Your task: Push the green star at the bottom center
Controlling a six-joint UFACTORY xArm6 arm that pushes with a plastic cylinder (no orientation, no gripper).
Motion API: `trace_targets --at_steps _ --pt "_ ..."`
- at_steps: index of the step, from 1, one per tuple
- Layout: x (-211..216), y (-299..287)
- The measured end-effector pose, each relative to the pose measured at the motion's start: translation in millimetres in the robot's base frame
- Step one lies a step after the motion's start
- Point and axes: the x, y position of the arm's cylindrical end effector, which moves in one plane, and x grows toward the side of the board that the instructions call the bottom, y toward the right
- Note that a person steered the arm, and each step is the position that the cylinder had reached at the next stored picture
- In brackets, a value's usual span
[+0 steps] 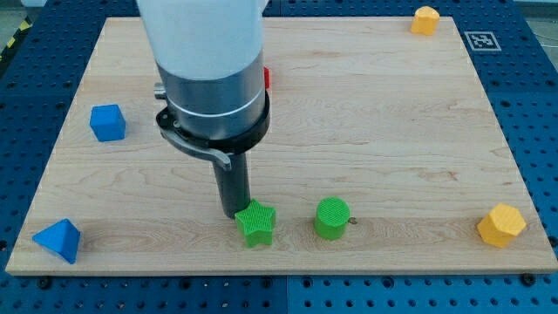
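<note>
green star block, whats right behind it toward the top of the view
Directly behind the green star block stands my tip, the dark rod's end, at its upper-left edge. The rod hides the wooden board there, so actual contact cannot be confirmed.

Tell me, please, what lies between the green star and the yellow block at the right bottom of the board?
In the camera view, the green cylinder lies between the green star and the yellow block; beyond it, the wood is bare.
</note>
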Motion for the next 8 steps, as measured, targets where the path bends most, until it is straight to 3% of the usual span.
trace_targets --at_steps 2,3,5,8 --pt "44.2 -16.4" --pt "58.1 10.6" --pt "55.7 35.6" --pt "54.3 24.4"
